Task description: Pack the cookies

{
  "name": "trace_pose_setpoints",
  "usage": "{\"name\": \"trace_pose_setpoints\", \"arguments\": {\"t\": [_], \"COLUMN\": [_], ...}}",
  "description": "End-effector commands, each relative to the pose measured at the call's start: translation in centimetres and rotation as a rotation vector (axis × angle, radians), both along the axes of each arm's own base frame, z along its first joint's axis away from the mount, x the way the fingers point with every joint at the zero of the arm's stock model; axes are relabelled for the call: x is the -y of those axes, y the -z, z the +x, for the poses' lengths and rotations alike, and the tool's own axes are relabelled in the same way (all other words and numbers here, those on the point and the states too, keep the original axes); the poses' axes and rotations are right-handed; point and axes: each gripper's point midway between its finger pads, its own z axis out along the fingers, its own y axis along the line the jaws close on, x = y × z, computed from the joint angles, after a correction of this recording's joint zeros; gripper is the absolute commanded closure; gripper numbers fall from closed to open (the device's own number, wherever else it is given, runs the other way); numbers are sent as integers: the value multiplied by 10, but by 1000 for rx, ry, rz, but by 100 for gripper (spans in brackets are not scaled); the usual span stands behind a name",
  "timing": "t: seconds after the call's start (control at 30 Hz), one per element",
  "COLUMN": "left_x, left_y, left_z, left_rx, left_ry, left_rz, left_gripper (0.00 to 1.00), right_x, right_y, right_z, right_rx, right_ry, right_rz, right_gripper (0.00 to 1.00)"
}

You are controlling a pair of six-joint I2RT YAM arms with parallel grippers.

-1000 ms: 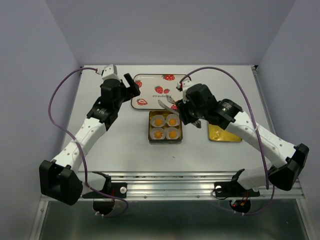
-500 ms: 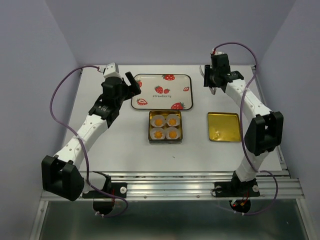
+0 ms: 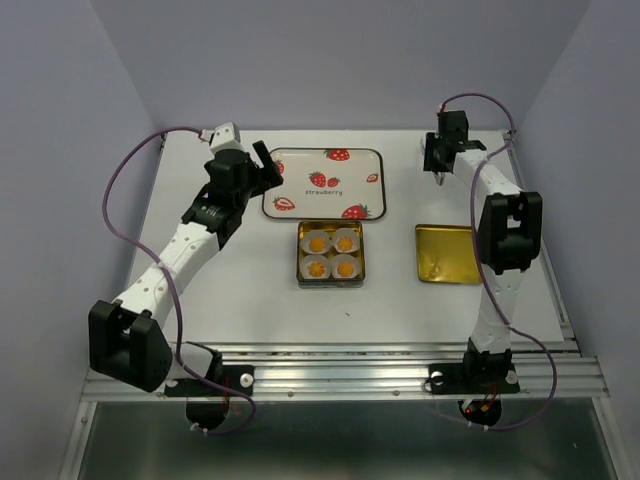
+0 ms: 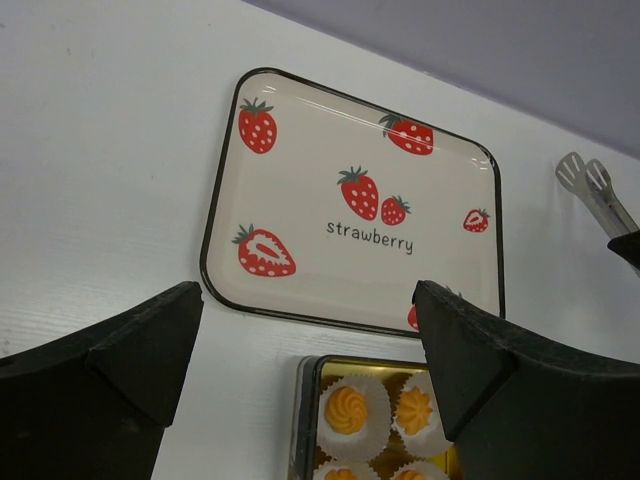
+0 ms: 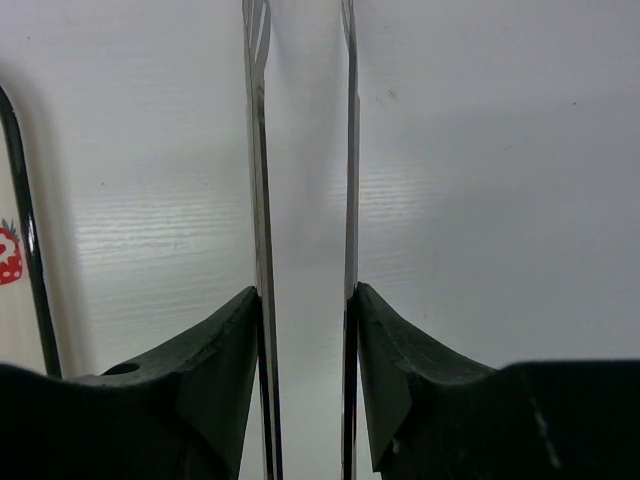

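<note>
Spotting the cookies (image 3: 317,242) nestling in the gold tin (image 3: 332,283) at the centre of the table (image 3: 240,290). At its ten o'clock, catching the left gripper (image 3: 263,167) hovering, jaws spread wide. Farther, at two o'clock, finding the right gripper (image 5: 307,290), jaws clamping the tongs (image 5: 262,180).

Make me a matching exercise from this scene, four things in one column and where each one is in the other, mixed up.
Things:
1. cookies
2. strawberry tray
3. gold lid
4. tongs

Places:
A. clamped in the right gripper
B. lying flat to the right of the gold tin
C. inside the gold tin, in paper cups
D. on the far side of the gold tin, nothing on it

Pairs: 1-C, 2-D, 3-B, 4-A
</note>
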Motion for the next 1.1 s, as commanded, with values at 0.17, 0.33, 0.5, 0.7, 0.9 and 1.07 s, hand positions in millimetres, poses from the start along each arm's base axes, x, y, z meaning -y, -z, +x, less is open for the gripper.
{"name": "trace_pose_setpoints", "arguments": {"t": [0.17, 0.33, 0.5, 0.7, 0.9, 1.07], "left_x": [-1, -1, 2, 4, 4, 3], "left_y": [-28, -26, -24, -24, -28, -32], "left_z": [12, 12, 16, 17, 16, 14], "left_rx": [68, 64, 57, 56, 64, 72], "left_ry": [-14, -13, -1, 5, 6, 3], "left_rz": [7, 12, 13, 9, 3, -4], "left_gripper": [1, 1, 1, 1, 1, 1], "right_x": [-10, -15, -14, -10, -11, -13], "right_y": [14, 41, 55, 53, 37, 15], "right_z": [35, 25, 21, 18, 21, 23], "right_rx": [73, 21, -3, -2, 28, 66], "right_ry": [-55, -54, -34, -14, -22, -23], "right_rz": [16, 55, 61, 53, 57, 68], "right_gripper": [53, 50, 44, 33, 20, 0]}}
